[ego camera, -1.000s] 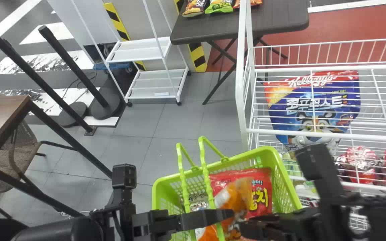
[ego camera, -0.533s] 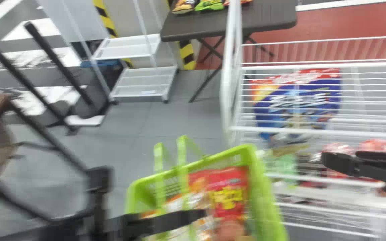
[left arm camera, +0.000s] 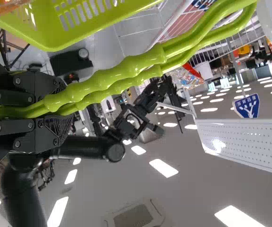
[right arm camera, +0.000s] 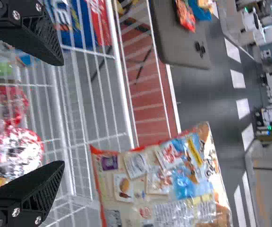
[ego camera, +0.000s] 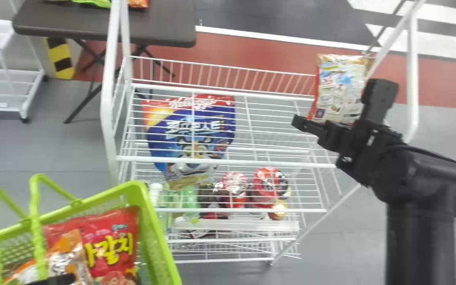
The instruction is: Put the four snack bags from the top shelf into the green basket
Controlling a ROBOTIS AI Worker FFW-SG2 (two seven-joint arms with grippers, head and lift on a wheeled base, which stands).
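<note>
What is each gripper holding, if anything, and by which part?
The left gripper holds the green basket by its paired handles. The right gripper is open and holds nothing, short of the snack bag.

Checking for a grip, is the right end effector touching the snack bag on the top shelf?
Apart. The right wrist view shows the end effector open, with shelf wires between its tips and the bag.

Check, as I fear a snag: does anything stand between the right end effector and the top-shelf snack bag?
Nothing visible does: the right wrist view shows the snack bag uncovered beyond the right end effector.
</note>
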